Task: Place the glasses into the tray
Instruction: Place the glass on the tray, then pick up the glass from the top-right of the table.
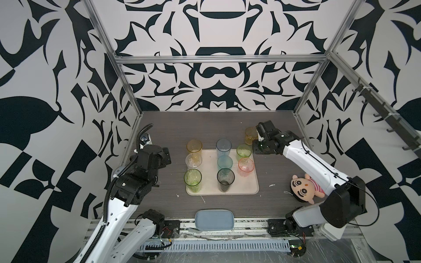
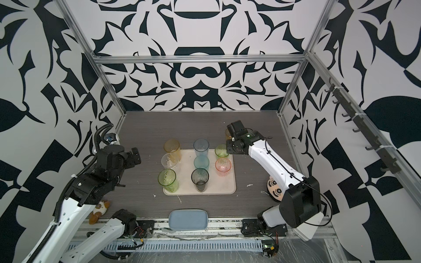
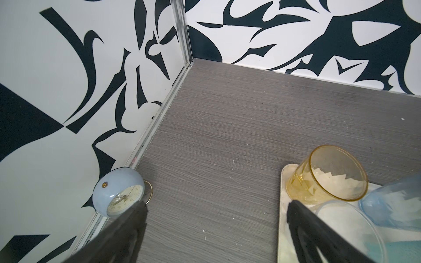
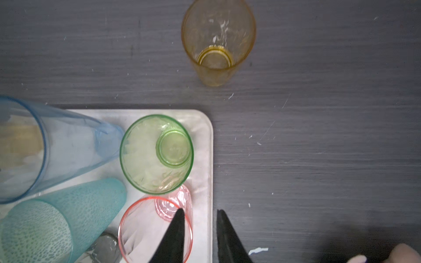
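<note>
The cream tray (image 1: 246, 189) lies mid-table and holds several glasses: yellow (image 1: 194, 146), colourless (image 1: 193, 160), tall green (image 1: 192, 180), blue (image 1: 223, 148), teal (image 1: 224, 162), smoky grey (image 1: 225, 180), short green (image 4: 157, 154) and pink (image 4: 141, 230). An amber glass (image 4: 217, 43) stands upright on the table beyond the tray's back right corner. My right gripper (image 4: 199, 213) hovers over the tray's right edge, open by a narrow gap; one fingertip lies over the pink glass's rim, the other over the table. My left gripper (image 3: 216, 209) is wide open and holds nothing, left of the tray.
A blue alarm clock (image 3: 118, 193) sits against the left wall. A doll (image 1: 305, 187) lies under my right arm, a small plush toy (image 2: 99, 210) under my left arm. A blue-grey pad (image 1: 214, 219) rests at the front edge. Walls close in the table's back and both sides.
</note>
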You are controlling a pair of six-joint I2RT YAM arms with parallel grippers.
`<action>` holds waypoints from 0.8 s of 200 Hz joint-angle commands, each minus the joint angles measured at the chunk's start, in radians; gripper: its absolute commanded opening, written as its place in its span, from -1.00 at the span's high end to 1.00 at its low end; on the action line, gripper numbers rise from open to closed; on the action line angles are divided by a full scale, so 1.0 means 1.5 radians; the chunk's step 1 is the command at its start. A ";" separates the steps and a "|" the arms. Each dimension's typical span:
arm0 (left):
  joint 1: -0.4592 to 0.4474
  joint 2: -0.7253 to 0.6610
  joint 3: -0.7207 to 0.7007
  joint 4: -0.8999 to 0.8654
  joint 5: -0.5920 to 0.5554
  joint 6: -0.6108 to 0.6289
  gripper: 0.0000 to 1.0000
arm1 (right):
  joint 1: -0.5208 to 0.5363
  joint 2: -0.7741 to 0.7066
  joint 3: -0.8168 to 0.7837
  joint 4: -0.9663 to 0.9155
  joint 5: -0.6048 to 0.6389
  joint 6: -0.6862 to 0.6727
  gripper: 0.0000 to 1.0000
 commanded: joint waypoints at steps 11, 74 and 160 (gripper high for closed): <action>0.001 -0.005 -0.007 0.000 -0.017 -0.003 -0.99 | -0.063 0.000 0.031 0.054 0.003 -0.037 0.34; 0.001 -0.007 -0.008 -0.003 -0.031 -0.007 -0.99 | -0.157 0.090 0.067 0.157 -0.093 -0.043 0.26; 0.002 0.004 -0.005 -0.009 -0.045 -0.009 -0.99 | -0.190 0.250 0.154 0.173 -0.154 -0.030 0.15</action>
